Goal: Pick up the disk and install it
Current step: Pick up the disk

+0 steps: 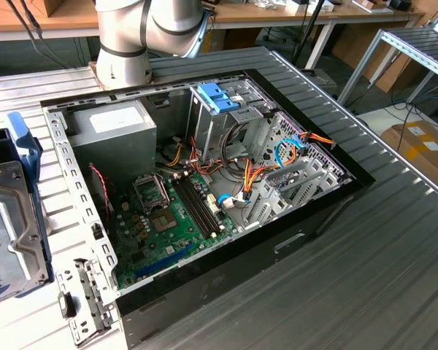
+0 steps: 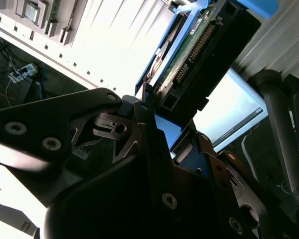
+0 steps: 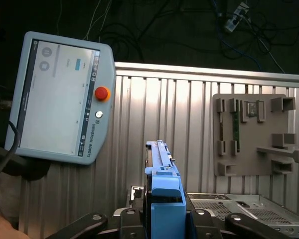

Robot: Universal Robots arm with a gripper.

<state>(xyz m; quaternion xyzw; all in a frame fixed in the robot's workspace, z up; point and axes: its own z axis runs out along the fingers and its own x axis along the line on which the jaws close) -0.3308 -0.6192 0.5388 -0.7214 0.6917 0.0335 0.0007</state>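
Holding the disk [image 2: 202, 47] is what my gripper [image 2: 167, 124] does at this moment: the jaws stand narrow, pressed on it from both sides, with no gap that I can see. In the second wrist view one of my black fingers [image 2: 148, 144] lies against the near side. The disk juts out beyond the fingertips, tilted, with its connector edge [image 2: 192, 52] facing the camera and a blue rail [image 2: 159, 64] running along it. A bright blue part of the disk sits right between the jaws.

In the first wrist view the blue end of the disk stands upright in the middle of my gripper, with black linkage close on either side. Beyond it lie the ribbed metal table [image 3: 154, 99], a teach pendant [image 3: 60, 97] and a grey fixture plate [image 3: 251, 134]. A corner of the computer case [image 3: 241, 206] lies just beside my jaws.

In the exterior view the disk is at the exterior view's left edge, outside the open computer case, its metal body and blue rail both showing. Inside the case I see the grey power-supply box [image 1: 113, 130], the green motherboard [image 1: 168, 219] and a light-blue latch [image 1: 217, 96] on the drive bay. My arm [image 1: 150, 33] rises behind the case.
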